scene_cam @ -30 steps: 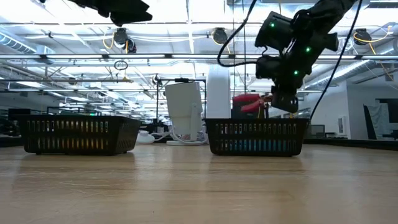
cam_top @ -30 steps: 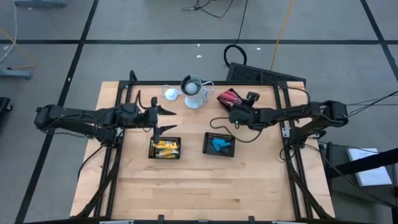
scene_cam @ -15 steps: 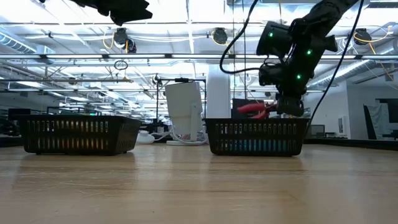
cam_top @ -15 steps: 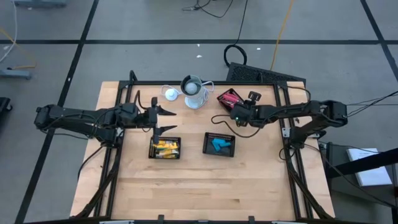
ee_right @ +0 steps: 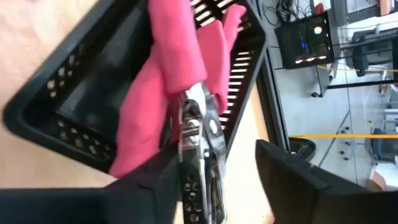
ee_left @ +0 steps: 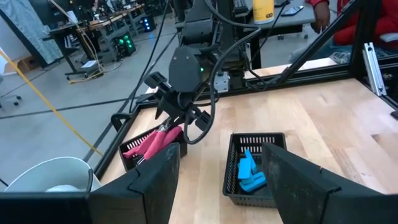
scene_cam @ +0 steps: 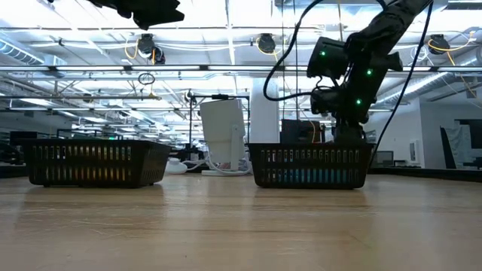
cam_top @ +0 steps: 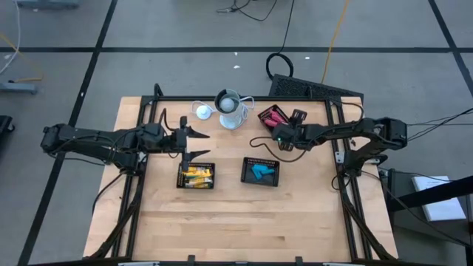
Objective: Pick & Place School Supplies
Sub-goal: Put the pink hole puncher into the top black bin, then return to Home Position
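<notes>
The table [cam_top: 236, 222] had bare wood along its near half. No writing was legible on anything. The left gripper [cam_top: 194, 143] hung open above the tray of yellow pieces [cam_top: 196, 176]. The right gripper [cam_top: 281, 136], fingers spread, sat over the red pliers [ee_right: 180, 81] in the far tray [cam_top: 267, 112]. Blue pieces [cam_top: 260, 172] lay in the middle tray.

Blue pieces [ee_left: 249, 174] in black mesh tray [ee_left: 236, 186]
</notes>
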`<state>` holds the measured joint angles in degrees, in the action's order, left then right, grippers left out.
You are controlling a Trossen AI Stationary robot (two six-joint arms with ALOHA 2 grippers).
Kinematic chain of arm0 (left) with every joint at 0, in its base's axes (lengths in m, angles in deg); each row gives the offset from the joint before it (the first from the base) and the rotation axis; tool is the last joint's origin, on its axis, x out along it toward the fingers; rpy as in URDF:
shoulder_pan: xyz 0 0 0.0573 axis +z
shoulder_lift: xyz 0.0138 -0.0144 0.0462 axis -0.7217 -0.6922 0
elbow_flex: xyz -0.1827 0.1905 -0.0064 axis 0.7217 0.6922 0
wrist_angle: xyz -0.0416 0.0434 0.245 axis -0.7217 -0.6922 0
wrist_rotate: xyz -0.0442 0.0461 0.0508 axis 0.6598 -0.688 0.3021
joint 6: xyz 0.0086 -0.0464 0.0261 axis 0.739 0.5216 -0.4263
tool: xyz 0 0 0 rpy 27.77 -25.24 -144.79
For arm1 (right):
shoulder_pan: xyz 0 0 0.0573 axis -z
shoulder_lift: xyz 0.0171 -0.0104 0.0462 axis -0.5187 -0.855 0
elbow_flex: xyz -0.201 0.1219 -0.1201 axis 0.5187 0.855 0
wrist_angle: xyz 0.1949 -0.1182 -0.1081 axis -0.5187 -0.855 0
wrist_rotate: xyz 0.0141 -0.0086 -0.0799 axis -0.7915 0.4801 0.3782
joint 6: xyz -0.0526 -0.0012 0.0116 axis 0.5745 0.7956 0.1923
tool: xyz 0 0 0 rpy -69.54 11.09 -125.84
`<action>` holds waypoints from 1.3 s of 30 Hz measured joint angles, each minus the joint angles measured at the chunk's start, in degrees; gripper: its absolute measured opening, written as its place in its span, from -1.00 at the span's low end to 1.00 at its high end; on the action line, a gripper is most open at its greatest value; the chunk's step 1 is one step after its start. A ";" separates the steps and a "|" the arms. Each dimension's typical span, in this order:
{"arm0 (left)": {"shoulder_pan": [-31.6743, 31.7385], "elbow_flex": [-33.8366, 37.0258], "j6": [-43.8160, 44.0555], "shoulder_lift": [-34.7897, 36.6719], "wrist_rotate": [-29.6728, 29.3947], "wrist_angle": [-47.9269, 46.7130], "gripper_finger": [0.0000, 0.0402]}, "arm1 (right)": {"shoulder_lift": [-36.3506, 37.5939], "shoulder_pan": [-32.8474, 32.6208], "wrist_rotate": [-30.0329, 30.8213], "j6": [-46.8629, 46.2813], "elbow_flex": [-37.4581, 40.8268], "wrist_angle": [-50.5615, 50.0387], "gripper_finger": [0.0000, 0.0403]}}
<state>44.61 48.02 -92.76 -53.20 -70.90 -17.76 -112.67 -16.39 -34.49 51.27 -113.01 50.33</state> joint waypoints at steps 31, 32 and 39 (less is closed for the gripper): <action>0.00 -0.13 -0.82 1.76 -0.19 -2.67 0.16 | 2.23 -13.74 1.23 -15.29 -9.99 -22.81 0.15; 0.00 -0.13 -0.91 2.36 -0.39 -4.22 0.16 | 2.75 -14.84 1.13 -14.82 -10.16 -22.10 0.14; 0.00 0.05 0.65 6.49 -1.60 -9.49 0.16 | 10.96 -19.78 -12.38 -10.94 -7.79 -7.47 0.07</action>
<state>44.61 48.07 -92.11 -46.72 -72.50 -27.25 -101.71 -36.17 -46.86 40.33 -120.79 42.86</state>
